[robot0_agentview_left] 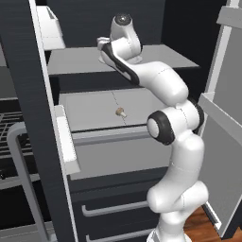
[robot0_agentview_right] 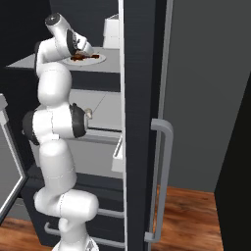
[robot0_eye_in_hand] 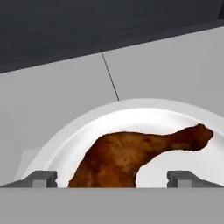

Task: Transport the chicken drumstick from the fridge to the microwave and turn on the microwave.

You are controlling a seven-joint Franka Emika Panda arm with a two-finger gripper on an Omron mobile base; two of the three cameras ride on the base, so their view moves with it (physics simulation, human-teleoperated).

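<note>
Chicken drumstick (robot0_eye_in_hand: 131, 157) lies closest to the hand camera, thick end low and toward the lens, thin end pointing right and up. It rests on a white plate (robot0_eye_in_hand: 144, 116). Tool (robot0_eye_in_hand: 111, 178) has its two dark fingertips (robot0_eye_in_hand: 41, 177) spread wide, one at each side of the meat's thick end; contact with the meat cannot be confirmed, and nothing is pinched between them.

Plate sits on a flat grey shelf (robot0_eye_in_hand: 52, 100) inside the fridge (robot0_agentview_right: 139, 98). From the right base camera the tool (robot0_agentview_right: 81, 50) is seen directly above the plate (robot0_agentview_right: 95, 60), with the reddish-brown drumstick (robot0_agentview_right: 77, 58) just beneath it. From the left base camera the arm (robot0_agentview_left: 165, 90) reaches in over the same shelf (robot0_agentview_left: 75, 59), its hand hiding the plate.

Below that shelf a pale grey drawer (robot0_agentview_left: 94, 108) stands pulled out, with a small beige mushroom-shaped item (robot0_agentview_left: 121, 112) on its flat top, well apart from the drumstick. Fridge door (robot0_agentview_right: 142, 147) with its grey handle (robot0_agentview_right: 164, 176) stands open at the right of the right base view. A white door bin (robot0_agentview_left: 49, 28) shows at upper left in the left base view.
</note>
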